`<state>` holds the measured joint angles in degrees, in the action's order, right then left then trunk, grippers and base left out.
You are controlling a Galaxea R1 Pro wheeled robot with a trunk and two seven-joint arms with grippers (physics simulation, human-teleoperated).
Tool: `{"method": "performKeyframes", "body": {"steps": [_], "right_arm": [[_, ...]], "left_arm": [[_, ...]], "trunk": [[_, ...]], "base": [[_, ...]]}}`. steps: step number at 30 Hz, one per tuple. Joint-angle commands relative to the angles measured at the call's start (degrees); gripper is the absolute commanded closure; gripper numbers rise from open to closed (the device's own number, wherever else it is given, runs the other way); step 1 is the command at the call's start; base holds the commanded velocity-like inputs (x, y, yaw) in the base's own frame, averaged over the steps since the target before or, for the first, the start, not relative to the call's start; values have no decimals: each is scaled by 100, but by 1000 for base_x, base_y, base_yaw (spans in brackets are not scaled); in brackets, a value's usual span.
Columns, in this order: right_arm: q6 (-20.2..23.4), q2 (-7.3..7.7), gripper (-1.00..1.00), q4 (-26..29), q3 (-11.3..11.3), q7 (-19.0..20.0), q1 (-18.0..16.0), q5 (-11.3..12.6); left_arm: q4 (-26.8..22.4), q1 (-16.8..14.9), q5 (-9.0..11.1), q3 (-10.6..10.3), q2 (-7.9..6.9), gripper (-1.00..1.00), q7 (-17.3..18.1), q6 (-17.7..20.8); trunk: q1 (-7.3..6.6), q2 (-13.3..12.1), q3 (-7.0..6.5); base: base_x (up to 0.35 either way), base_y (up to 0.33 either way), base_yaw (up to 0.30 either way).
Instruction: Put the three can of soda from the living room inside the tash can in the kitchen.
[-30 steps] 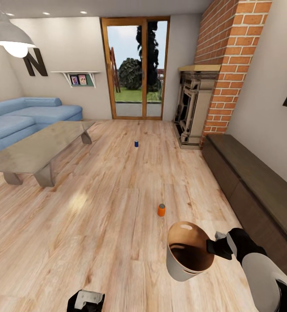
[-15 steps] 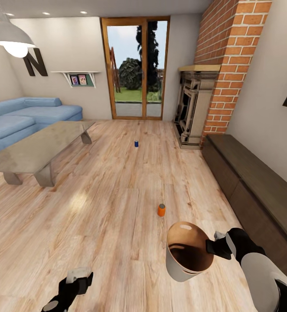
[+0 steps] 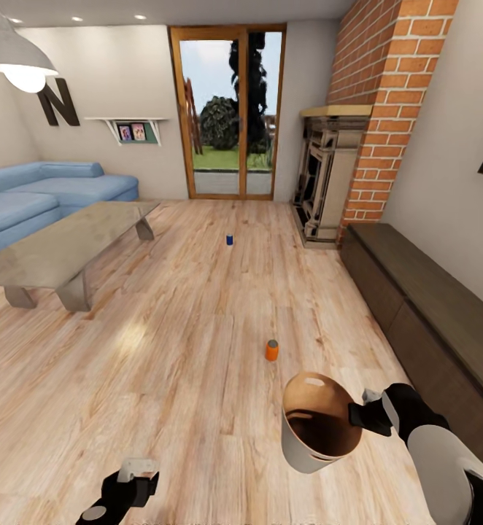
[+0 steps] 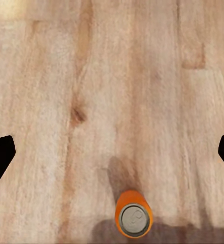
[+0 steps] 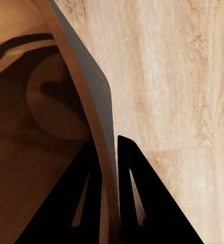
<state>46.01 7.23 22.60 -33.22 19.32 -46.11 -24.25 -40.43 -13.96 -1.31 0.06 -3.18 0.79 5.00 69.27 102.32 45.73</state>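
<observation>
We see the round grey bin with the glossy orange-brown inside held off the light wood floor by the right gripper, whose two dark fingers pinch its rim, one inside and one outside the wall. An upright orange drink can with a silver top stands just beyond the bin; a small blue can stands far off toward the wood-framed glass doors. The left wrist view looks down on an orange can, partly cut off at the frame edge; it is the same one. The left gripper hangs low, jaws spread wide with nothing between. The grey low table and blue sofa are cropped.
</observation>
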Motion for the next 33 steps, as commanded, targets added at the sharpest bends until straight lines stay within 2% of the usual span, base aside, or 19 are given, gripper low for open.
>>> {"method": "performKeyframes", "body": {"steps": [1, 11, 13, 20, 24, 27, 33], "right_arm": [[22, 8, 100, 13, -14, 30, -3, 132], [122, 23, 100, 458, -3, 104, -21, 140], [295, 23, 100, 508, 35, 106, -35, 131], [759, 26, 100, 625, 353, 105, -59, 124], [832, 25, 100, 668, 471, 101, -62, 123], [874, 25, 100, 693, 724, 104, -64, 123], [907, 26, 100, 707, 834, 112, -64, 123]], "left_arm": [[5, 0, -23, -2, 2, -100, 2, 11], [125, -1, -60, -110, -7, -100, 28, 26], [132, -1, -62, -120, -10, -100, 32, 26], [276, -1, -77, -177, 7, -100, 29, 21], [327, -1, -101, -236, 17, -100, 28, 6], [358, -1, -118, -268, 25, -100, 28, -7], [367, -1, -124, -282, 30, -100, 32, -14]], "trunk": [[22, 42, 24], [242, 443, 285], [286, 523, 339], [440, 804, 527], [527, 964, 622], [593, 1085, 682], [725, 1325, 792]], "base": [[0, 0, 0], [0, 0, 0], [0, 0, 0], [0, 0, 0], [0, 0, 0], [0, 0, 0], [0, 0, 0]]}}
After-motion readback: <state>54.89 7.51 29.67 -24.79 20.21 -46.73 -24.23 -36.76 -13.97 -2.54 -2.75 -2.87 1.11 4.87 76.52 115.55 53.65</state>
